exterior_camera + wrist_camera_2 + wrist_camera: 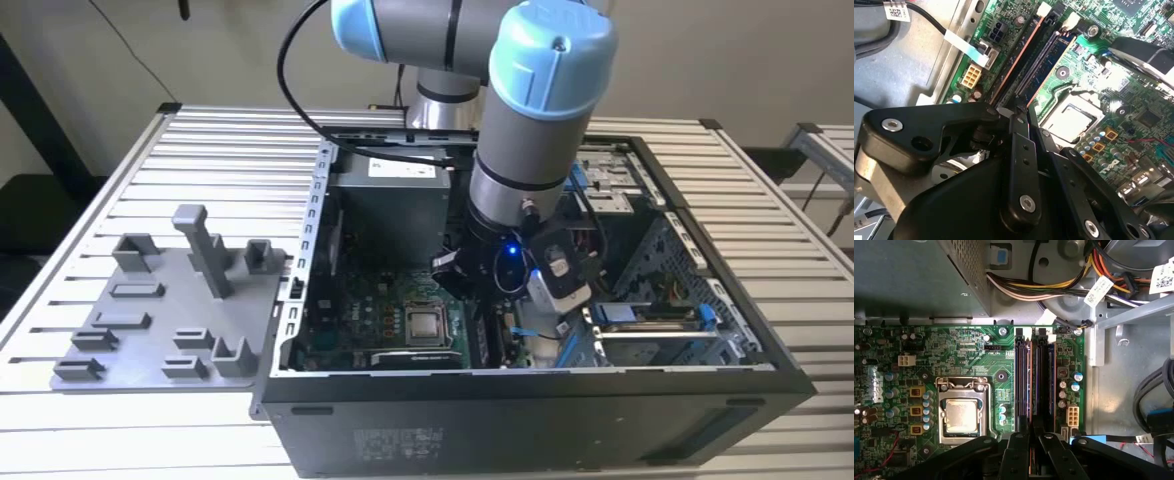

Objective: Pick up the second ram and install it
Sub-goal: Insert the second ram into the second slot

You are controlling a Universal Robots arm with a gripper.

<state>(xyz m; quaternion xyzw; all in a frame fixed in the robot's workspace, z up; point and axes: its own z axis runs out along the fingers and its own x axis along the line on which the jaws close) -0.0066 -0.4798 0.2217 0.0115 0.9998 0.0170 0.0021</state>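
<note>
My gripper (1031,434) is low inside the open computer case (534,405), over the memory slots (1021,380) of the green motherboard (954,345). The second ram (1029,380) shows edge-on as a thin orange-brown line standing in the slots. That line runs in between my two black fingers, which stand close together on either side of it. In the second wrist view my gripper (1022,106) sits at the near end of the slots, with the second ram (1019,57) stretching away from it. Another bluish stick (1052,380) stands in a neighbouring slot.
The processor socket (960,415) lies close beside the slots. The power supply box (914,275) and a cable bundle (1054,287) crowd the far end. A drive cage (654,320) fills the case toward the exterior view's right. A grey parts fixture (160,310) sits on the slatted table outside.
</note>
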